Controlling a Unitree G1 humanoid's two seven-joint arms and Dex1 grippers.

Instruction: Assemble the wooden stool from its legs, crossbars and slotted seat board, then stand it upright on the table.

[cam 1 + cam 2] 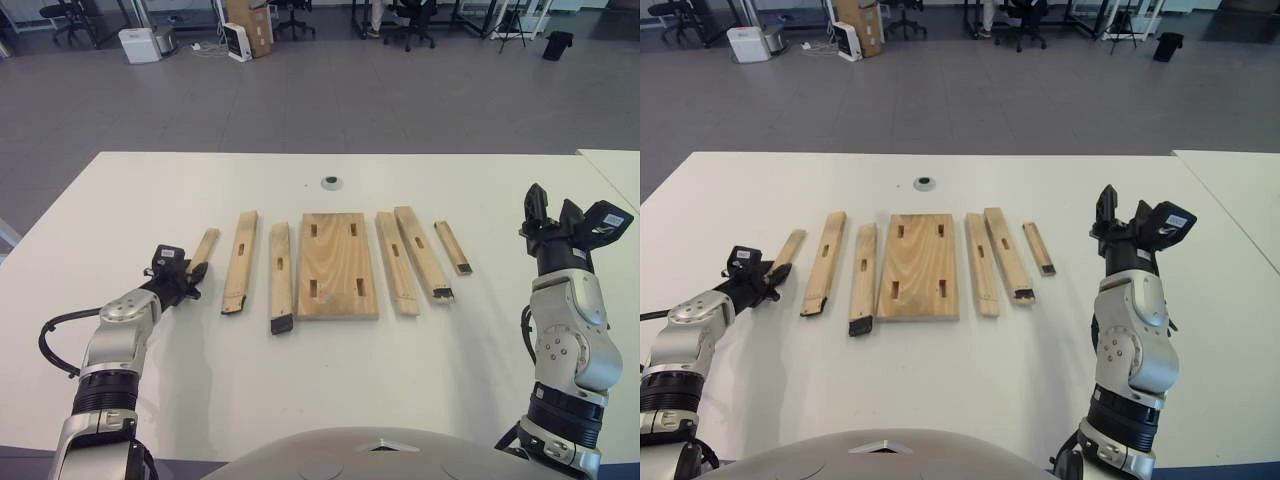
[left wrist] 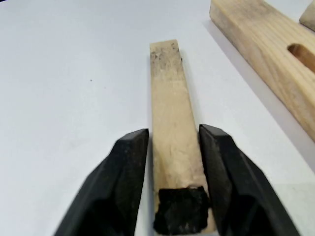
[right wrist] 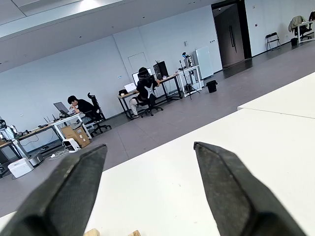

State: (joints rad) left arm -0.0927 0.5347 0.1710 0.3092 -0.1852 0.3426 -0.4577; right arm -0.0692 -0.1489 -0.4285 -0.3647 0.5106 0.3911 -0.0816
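1. Straddling the near end of the leftmost crossbar (image 2: 170, 88), the left gripper (image 2: 173, 132) is unclenched, with a sliver of gap on one side; the bar lies flat on the table (image 1: 300, 385).
2. Right gripper (image 1: 552, 208) is raised over the table's right side, fingers parted, holding nothing.
3. Seat board (image 1: 338, 265) lies flat at centre.

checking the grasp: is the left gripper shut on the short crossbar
Open: the left gripper straddles the short crossbar with a visible gap.
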